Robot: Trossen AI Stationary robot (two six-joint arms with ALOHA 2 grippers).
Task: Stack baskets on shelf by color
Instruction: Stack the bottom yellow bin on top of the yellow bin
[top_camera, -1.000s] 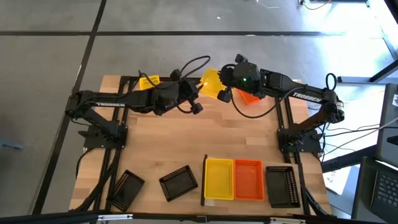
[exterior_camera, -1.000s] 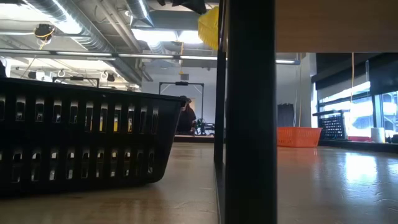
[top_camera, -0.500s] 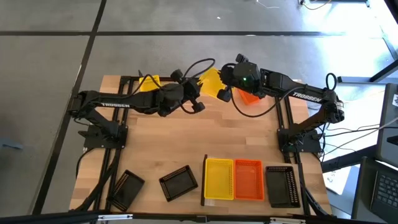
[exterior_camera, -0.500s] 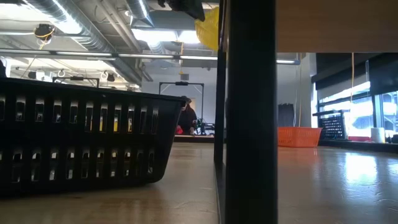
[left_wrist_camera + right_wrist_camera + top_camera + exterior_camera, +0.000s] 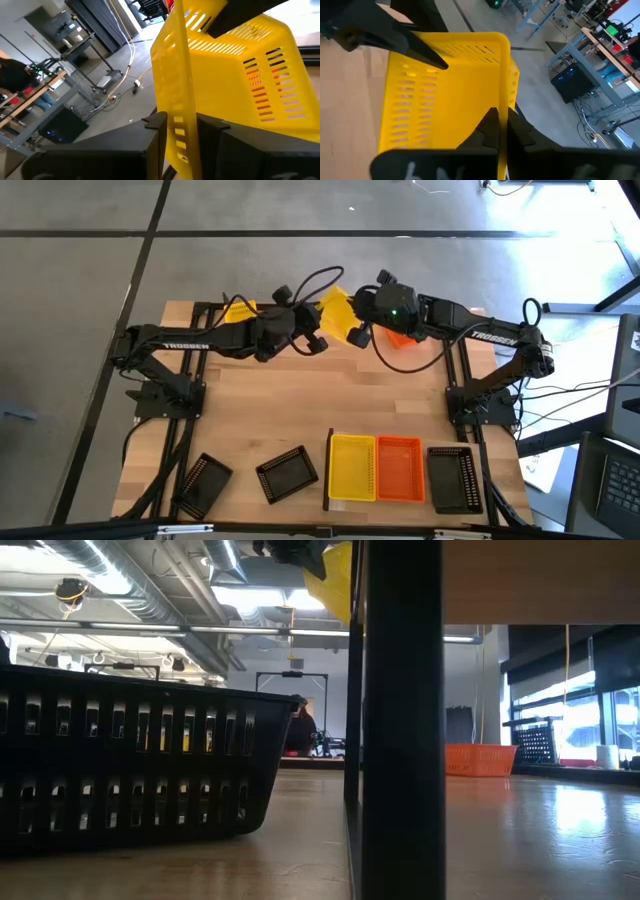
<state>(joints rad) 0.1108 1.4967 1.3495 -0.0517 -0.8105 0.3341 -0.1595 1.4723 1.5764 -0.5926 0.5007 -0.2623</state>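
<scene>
1. High view: a yellow rectangular plastic mesh basket (image 5: 338, 314) hangs in the air above the far edge of the pale wooden tabletop (image 5: 320, 420), well apart from the shelf (image 5: 400, 498), a pale board with a dark upright end piece at the near edge.
2. The left gripper (image 5: 179, 125) has one wall of this basket between its two dark fingers, not yet closed on it.
3. The right gripper (image 5: 500, 121) is clamped tight on the basket's opposite rim.
4. On the shelf sit a yellow basket (image 5: 352, 467), an orange basket (image 5: 399, 468) and a black basket (image 5: 452, 478), side by side.
5. Beside the shelf's upright lie two more black baskets (image 5: 287, 473), one (image 5: 203, 482) farther off.
6. Beyond the held basket, another orange one (image 5: 403, 337) and probably a yellow one (image 5: 239, 311) lie partly hidden by the arms.
</scene>
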